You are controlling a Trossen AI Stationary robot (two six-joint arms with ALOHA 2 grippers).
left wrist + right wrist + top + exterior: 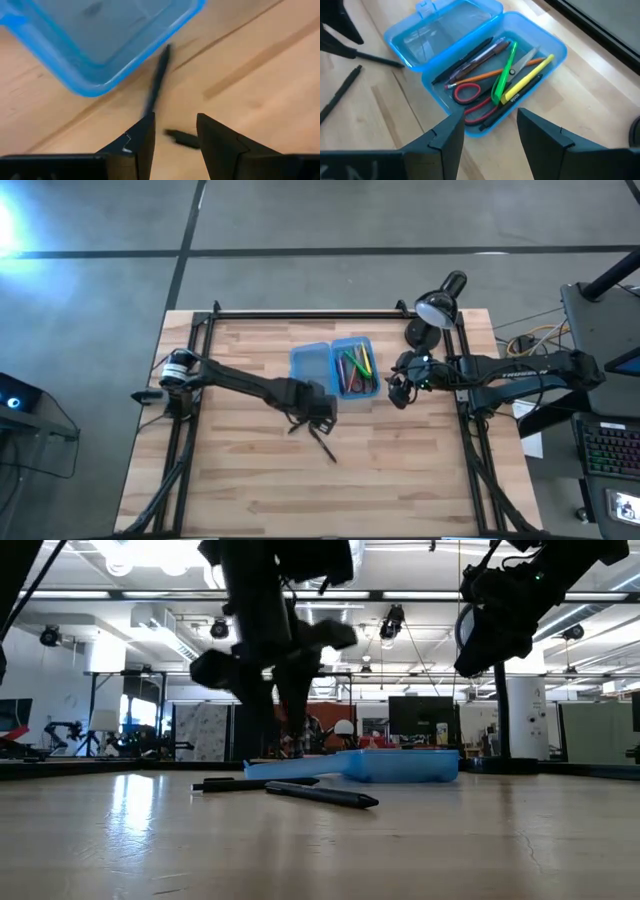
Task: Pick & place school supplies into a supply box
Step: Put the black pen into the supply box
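The translucent blue supply box [333, 368] lies open on the table. Its right half [520, 65] holds red-handled scissors [470, 97], a green pen [504, 75], a yellow pen [530, 82], an orange pencil and dark pens. Its left half [105, 35] is bare. Two black pens [255, 783] [320, 796] lie flat on the wood, on the near side of the box. My left gripper [175, 135] [318, 418] hovers open over them, one pen [182, 139] showing between its fingers. My right gripper [490, 130] [398, 392] is open, raised to the right of the box.
A black desk lamp [440, 302] stands at the table's far right corner, close behind my right arm. Dark frame rails run along the table's left, right and far edges. Bare wood [300, 490] stretches across the near half of the table.
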